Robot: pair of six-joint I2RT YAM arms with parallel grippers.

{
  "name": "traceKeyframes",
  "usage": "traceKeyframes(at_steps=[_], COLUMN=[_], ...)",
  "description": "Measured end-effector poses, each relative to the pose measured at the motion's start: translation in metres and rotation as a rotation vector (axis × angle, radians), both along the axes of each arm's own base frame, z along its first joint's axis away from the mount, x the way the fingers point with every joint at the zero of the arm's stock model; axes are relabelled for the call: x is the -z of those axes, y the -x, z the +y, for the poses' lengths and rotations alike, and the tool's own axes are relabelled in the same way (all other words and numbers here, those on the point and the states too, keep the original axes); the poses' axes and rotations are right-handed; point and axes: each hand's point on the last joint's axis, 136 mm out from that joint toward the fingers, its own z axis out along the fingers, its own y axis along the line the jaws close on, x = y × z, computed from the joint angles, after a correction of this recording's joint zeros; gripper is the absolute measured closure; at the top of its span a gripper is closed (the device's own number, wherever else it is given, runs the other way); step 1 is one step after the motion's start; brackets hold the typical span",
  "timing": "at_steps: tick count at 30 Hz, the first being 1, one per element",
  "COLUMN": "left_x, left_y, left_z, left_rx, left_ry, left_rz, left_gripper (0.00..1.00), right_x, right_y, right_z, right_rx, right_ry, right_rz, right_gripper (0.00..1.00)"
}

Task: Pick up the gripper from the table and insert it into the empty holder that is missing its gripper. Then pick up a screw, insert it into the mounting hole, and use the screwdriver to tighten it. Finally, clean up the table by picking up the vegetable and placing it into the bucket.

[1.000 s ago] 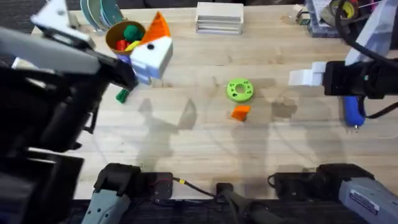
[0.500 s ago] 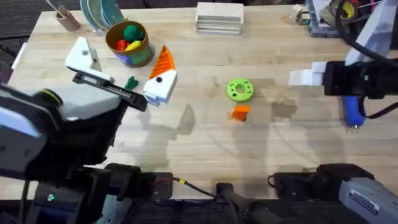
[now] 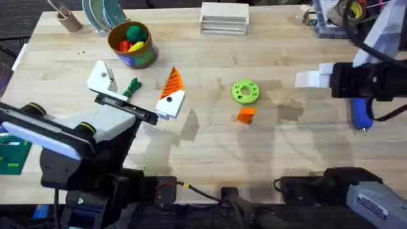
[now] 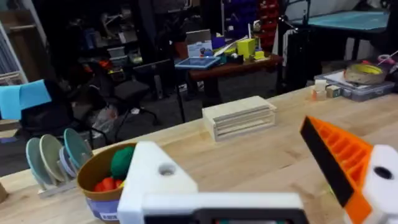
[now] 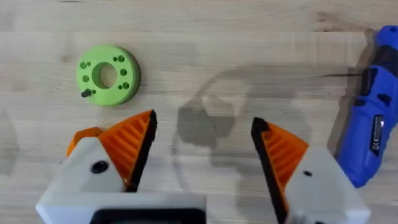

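1. One small orange gripper [image 3: 245, 115] is lying flat on the table [image 3: 210, 146], just below the round green disc [image 3: 245, 91]. Nothing is touching it. It is sitting well off to the side of the left gripper [image 3: 135, 94] and closer to the right gripper [image 5: 202, 146].

2. The left gripper is hanging with its two fingers spread wide and nothing between them. One finger is wearing an orange tip [image 3: 172, 83]. The other finger is a bare white block, the holder [image 3: 102, 77]. I think it is being held open like this so the missing tip can be slid on.

3. The vegetable [image 3: 132, 87] is lying on the table in the gap between those two fingers, and the bucket [image 3: 131, 43] is standing just past them with soft toys inside.

4. The right gripper is also spread open and holding nothing. The screwdriver [image 3: 360, 113] is lying just beside it, ready for later.

5. The right wrist view is showing a tiny dark screw [image 5: 85, 94] poking out of the disc's edge, which is too small to make out from overhead. The left wrist view is showing the round mounting hole [image 4: 166, 169] in the bare holder, which the overhead view is not making clear.
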Motion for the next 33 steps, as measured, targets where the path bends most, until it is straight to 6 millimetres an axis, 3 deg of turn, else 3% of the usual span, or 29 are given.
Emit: traceKeyframes(at_steps=[11,18,23,33], left_x=[0.034,0.042,0.073,0.073], left_y=[-0.006,-0.006,-0.006,-0.006], left_z=[-0.006,-0.008,-0.008,-0.008], left_rx=[0.034,0.045,0.046,0.046], left_ry=[-0.011,-0.014,-0.027,-0.027], left_rz=[0.055,0.087,0.215,0.216], left_gripper=[0.008,0.008,0.008,0.008], right_x=[0.000,0.000,0.000,0.000], right_y=[0.000,0.000,0.000,0.000], right_z=[0.000,0.000,0.000,0.000], right_rx=[0.000,0.000,0.000,0.000], right_ry=[0.000,0.000,0.000,0.000], right_rz=[0.000,0.000,0.000,0.000], right_gripper=[0.010,0.010,0.009,0.010])
